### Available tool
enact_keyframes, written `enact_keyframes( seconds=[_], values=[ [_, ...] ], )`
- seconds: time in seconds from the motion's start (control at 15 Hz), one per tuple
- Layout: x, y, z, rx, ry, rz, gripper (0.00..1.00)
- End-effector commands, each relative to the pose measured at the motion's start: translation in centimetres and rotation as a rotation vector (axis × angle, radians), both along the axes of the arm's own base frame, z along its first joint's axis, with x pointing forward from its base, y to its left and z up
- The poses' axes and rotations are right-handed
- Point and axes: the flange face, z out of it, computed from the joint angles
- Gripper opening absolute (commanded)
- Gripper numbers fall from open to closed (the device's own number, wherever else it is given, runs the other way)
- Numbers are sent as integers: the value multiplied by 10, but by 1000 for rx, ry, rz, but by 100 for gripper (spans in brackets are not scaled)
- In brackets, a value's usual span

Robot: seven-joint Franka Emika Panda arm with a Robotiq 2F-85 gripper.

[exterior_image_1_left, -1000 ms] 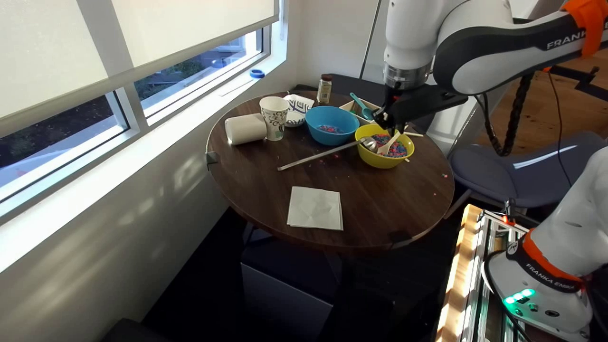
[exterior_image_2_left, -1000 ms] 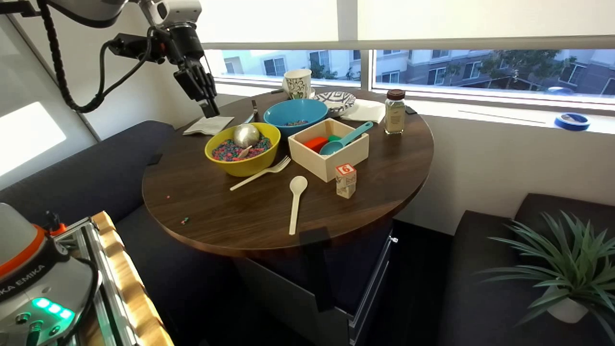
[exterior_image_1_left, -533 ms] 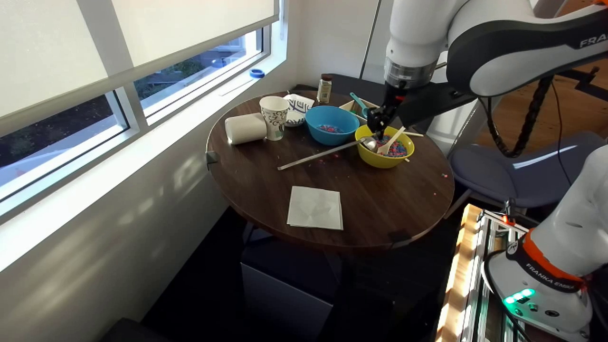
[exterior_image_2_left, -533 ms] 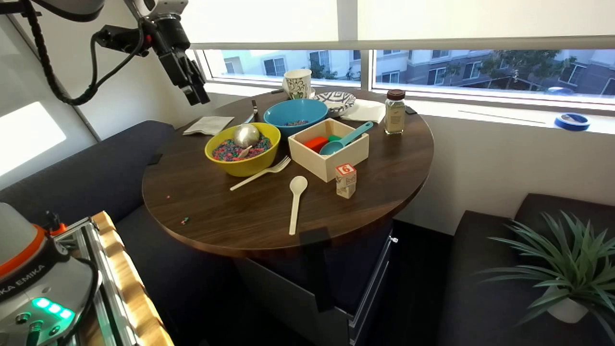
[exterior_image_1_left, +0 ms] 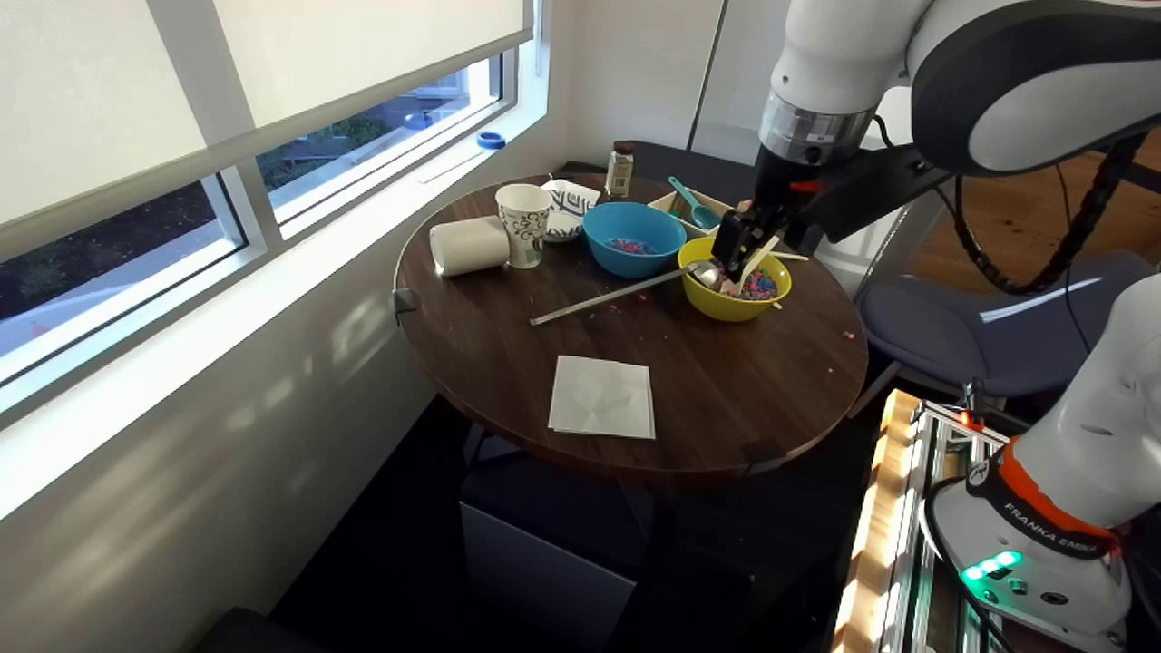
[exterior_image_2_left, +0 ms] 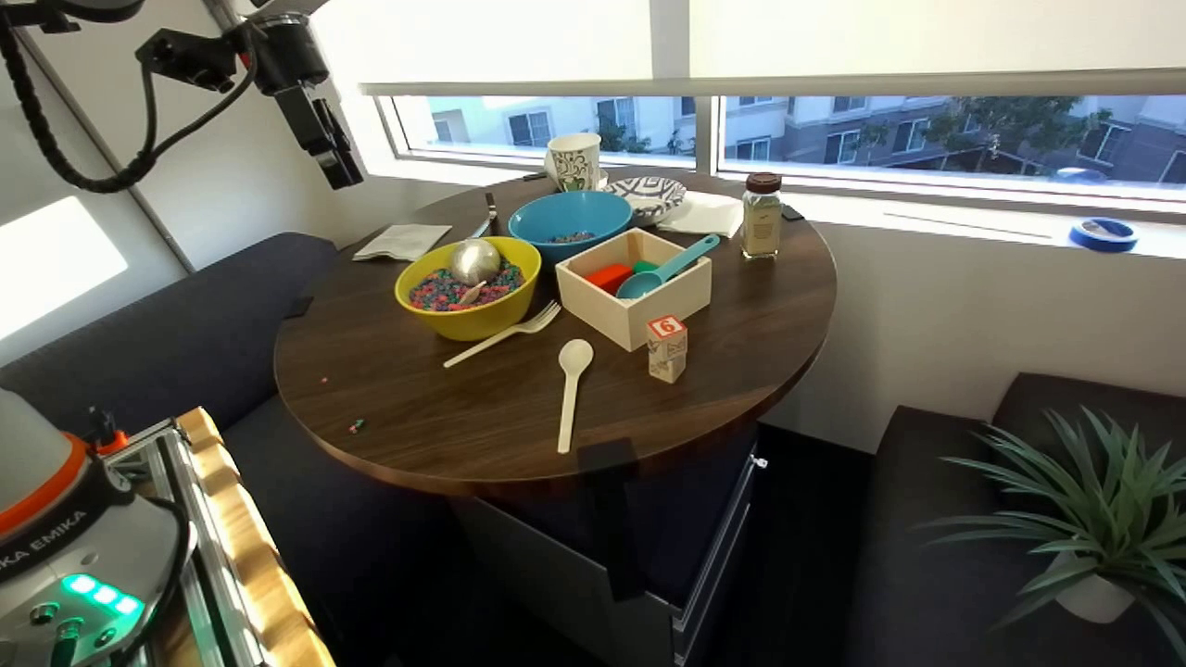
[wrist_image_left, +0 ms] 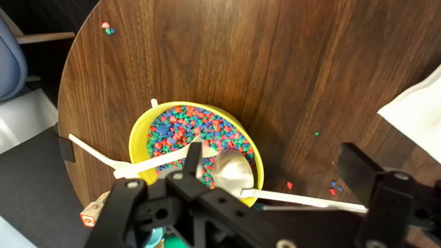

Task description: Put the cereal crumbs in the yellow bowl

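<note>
Red, green and blue cereal crumbs (wrist_image_left: 186,124) fill much of the yellow bowl (wrist_image_left: 138,141), with a metal ladle (wrist_image_left: 234,168) and a wooden spoon (wrist_image_left: 155,161) resting in it. More crumbs lie in the blue bowl (exterior_image_1_left: 635,263). Loose crumbs (wrist_image_left: 108,28) sit near the table edge, and a few stray crumbs (wrist_image_left: 332,191) lie beside the ladle's handle. My gripper (wrist_image_left: 272,155) is open, its fingers wide apart with nothing between them. It hangs above the table; in the wrist view one finger overlaps the yellow bowl and the other stands over bare wood.
A wooden box (exterior_image_2_left: 639,306) with a teal scoop, a fork (exterior_image_2_left: 505,333), a pale plastic spoon (exterior_image_2_left: 569,389) and letter blocks (exterior_image_2_left: 667,347) stand around the bowls. Paper cups (exterior_image_1_left: 523,227), a jar (exterior_image_1_left: 619,170) and a napkin (exterior_image_1_left: 601,397) are also on the round table.
The gripper's fingers have spread apart. The arm has risen and drawn off, to the left in an exterior view. Bowls, ladle and loose crumbs look unmoved.
</note>
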Motion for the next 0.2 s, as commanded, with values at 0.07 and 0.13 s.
enact_keyframes(
  seconds=[0.07, 0.13],
  values=[
    [-8, -4, 8, -27, -22, 24, 100],
    [-11, -5, 10, -34, -30, 30, 100]
  ],
)
